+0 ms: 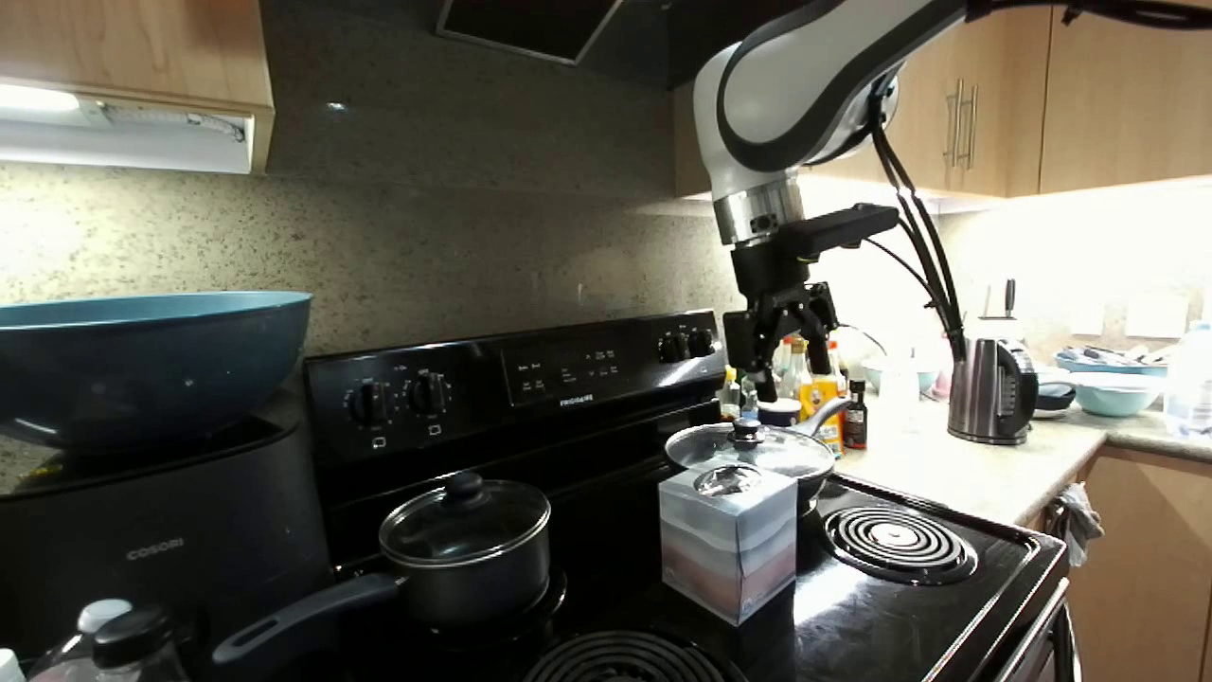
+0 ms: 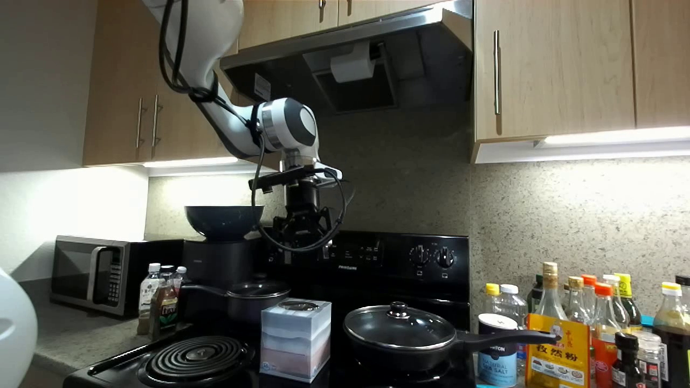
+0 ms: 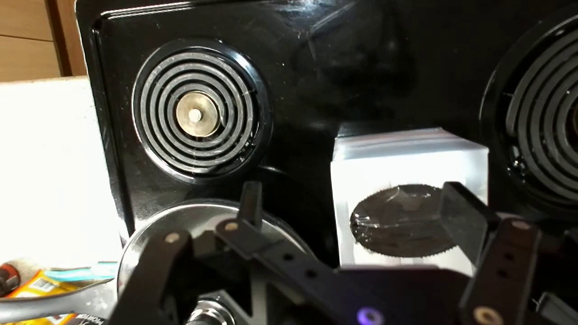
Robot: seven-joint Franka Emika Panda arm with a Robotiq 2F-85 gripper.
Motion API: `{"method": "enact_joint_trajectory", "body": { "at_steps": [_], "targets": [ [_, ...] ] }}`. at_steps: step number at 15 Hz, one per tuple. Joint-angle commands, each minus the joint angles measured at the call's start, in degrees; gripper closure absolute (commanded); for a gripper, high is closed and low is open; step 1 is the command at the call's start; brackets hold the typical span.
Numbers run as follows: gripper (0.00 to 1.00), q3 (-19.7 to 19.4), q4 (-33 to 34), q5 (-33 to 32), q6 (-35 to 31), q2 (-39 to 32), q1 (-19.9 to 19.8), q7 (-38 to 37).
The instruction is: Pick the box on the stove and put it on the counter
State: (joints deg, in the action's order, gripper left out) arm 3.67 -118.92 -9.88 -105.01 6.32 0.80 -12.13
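Observation:
The box, a small carton with pale blue, white and pinkish sides, stands upright on the black stove [image 1: 852, 606] in both exterior views [image 1: 729, 535] [image 2: 295, 342]. Its whitish top has a dark oval film-covered opening in the wrist view [image 3: 402, 221]. My gripper [image 1: 793, 374] is open and empty, well above the stove; it also shows in an exterior view [image 2: 303, 226]. In the wrist view the fingers [image 3: 352, 194] are wide apart, one over the box top, the other over a pan lid. The bright beige counter [image 1: 933, 464] lies beside the stove, also in the wrist view [image 3: 49, 158].
A lidded pan [image 2: 399, 339] stands beside the box, its handle over the counter. A lidded pot [image 1: 464, 549] stands nearby. Several bottles [image 2: 577, 302] and a steel kettle [image 1: 989, 393] stand on the counter. The range hood [image 2: 350, 64] is overhead.

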Motion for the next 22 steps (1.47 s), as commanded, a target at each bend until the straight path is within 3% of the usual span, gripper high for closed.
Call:
{"method": "enact_joint_trajectory", "body": {
  "at_steps": [1,4,5,10,14,22],
  "targets": [
    [0.00,-2.17,4.66,0.55,2.79,-7.98,-0.56,10.97],
    [0.00,-3.55,7.45,-0.85,3.79,-12.91,-0.85,12.99],
    [0.00,-3.33,4.12,-0.02,1.46,-9.71,-0.33,10.76],
    [0.00,-3.84,6.94,-0.02,2.01,-13.36,-0.57,11.48],
    [0.00,-3.42,9.08,7.81,2.51,-16.20,-0.68,11.62],
    [0.00,-3.70,16.18,7.28,4.89,-25.29,-0.01,8.25]
  ]
}}
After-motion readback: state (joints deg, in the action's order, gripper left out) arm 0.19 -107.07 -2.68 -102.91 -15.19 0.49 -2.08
